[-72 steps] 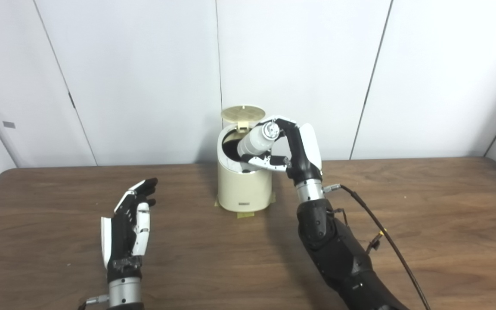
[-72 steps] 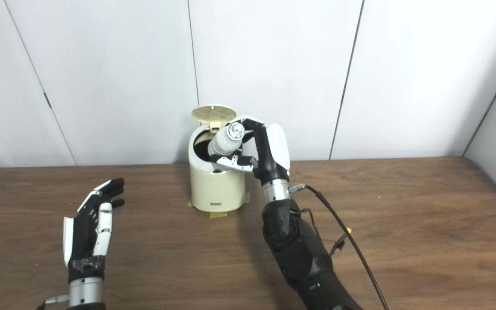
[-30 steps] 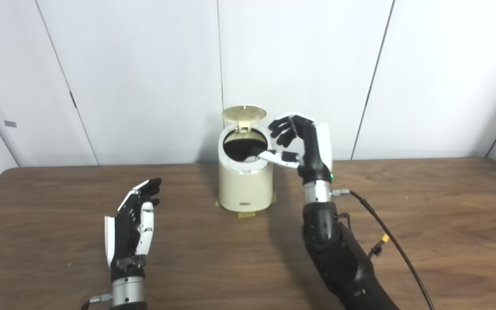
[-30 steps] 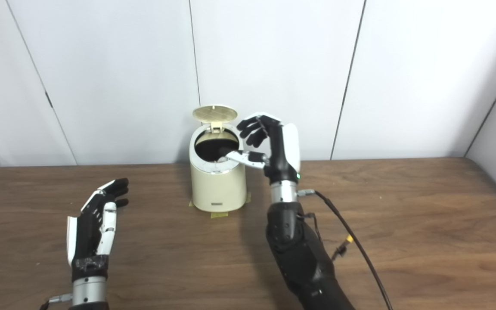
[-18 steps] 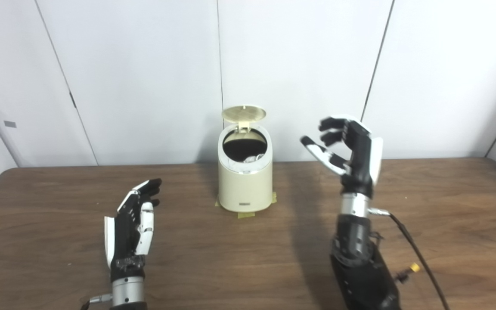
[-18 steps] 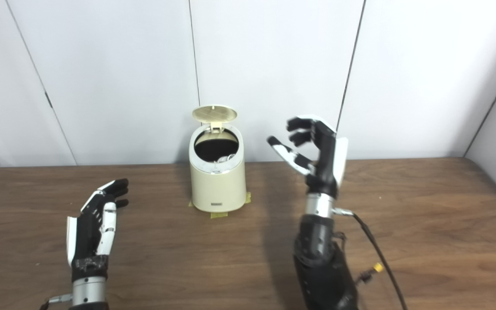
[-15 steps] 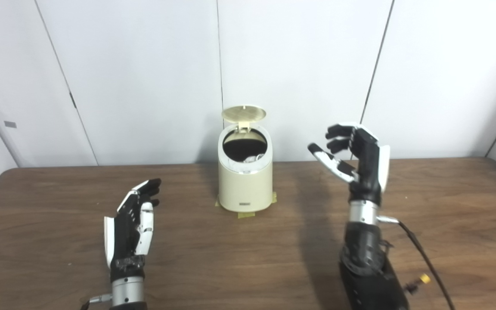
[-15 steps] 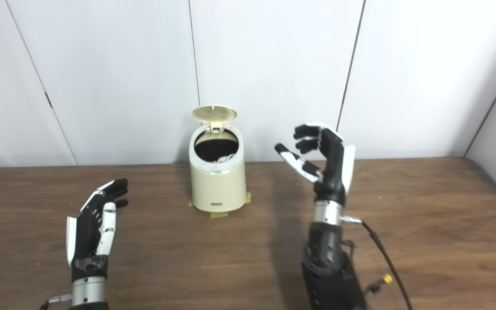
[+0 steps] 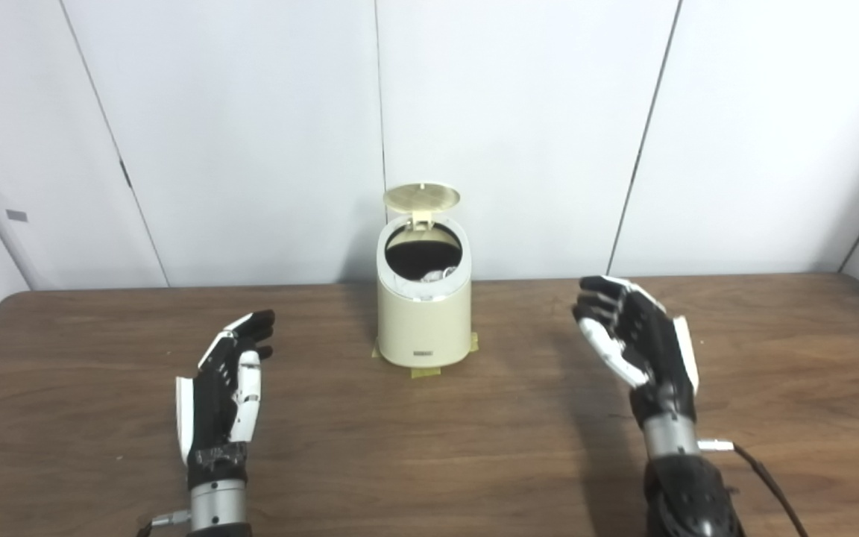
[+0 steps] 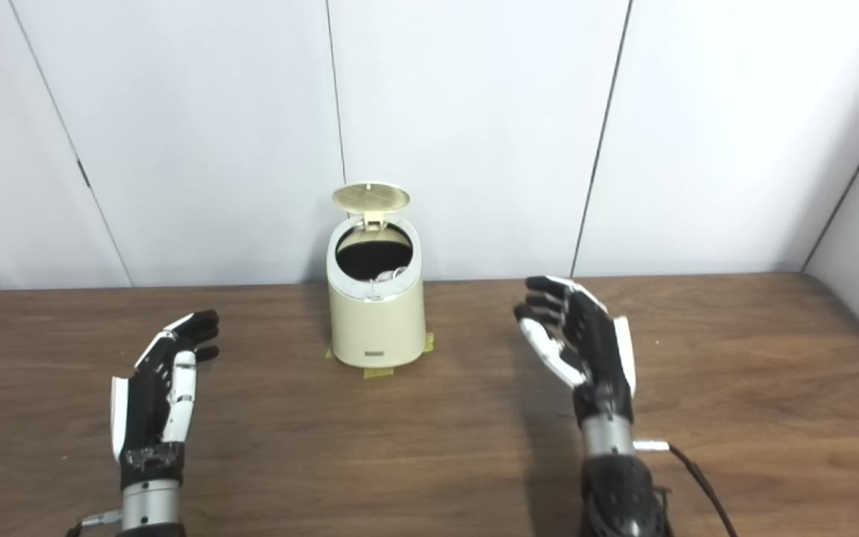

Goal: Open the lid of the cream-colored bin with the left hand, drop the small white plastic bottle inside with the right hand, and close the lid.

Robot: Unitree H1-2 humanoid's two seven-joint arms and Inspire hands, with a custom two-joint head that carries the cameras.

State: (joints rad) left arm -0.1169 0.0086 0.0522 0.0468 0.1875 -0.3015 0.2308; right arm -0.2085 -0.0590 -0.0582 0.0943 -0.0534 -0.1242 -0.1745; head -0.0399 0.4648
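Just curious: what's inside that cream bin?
Through the bin's open top, something white shows near the rim, likely the bottle. The dark interior hides everything else.

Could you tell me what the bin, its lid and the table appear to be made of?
Cream-colored bin: probably smooth plastic, going by its even, softly glossy wall. Lid: likely the same plastic, with a moulded grid pattern on its underside. Table: wood or wood-look laminate, given the brown grain.

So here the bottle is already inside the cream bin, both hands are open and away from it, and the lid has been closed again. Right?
Not quite: the lid is not closed. The left eye view shows it standing upright on its hinge above the cream bin, with the white bottle partly visible inside. The rest holds: left hand and right hand are open, away from the bin.
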